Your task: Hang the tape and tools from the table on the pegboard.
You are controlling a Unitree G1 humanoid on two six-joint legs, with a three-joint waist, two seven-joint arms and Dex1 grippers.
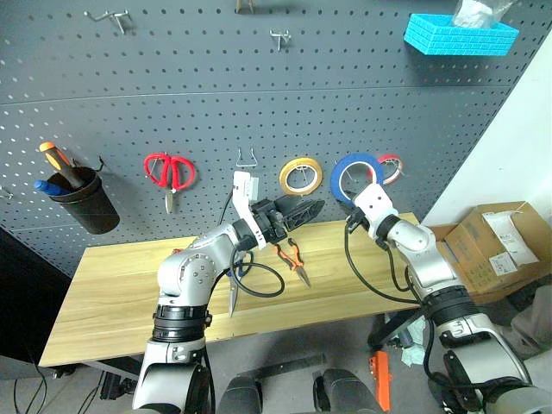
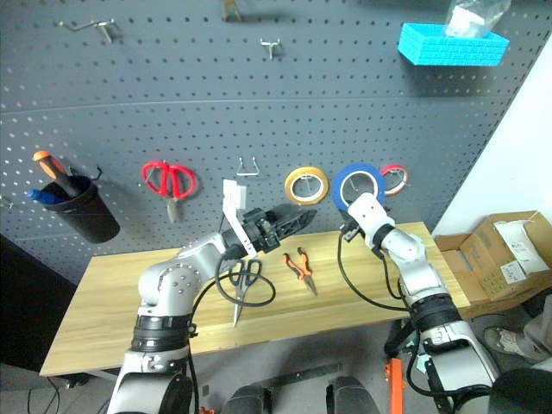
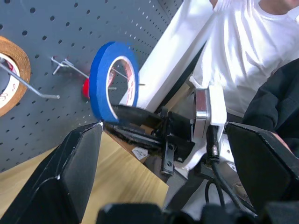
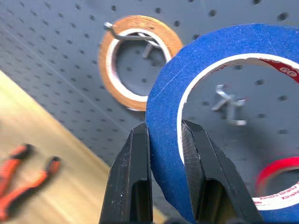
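My right gripper is shut on the lower rim of the blue tape. It holds the ring upright against the dark grey pegboard, between a yellow roll and a red roll. A metal hook shows through the ring's hole. My left gripper is open and empty. It hovers level above the wooden table and points toward the tape. Below it on the table lie the orange-and-black pliers. The dark-handled scissors lie partly under my left arm.
Red-handled scissors, a yellow roll and a red roll hang on the board. A black cup holds a screwdriver at the left. An empty double hook, a blue basket and a cardboard box are also here. A person in white stands nearby.
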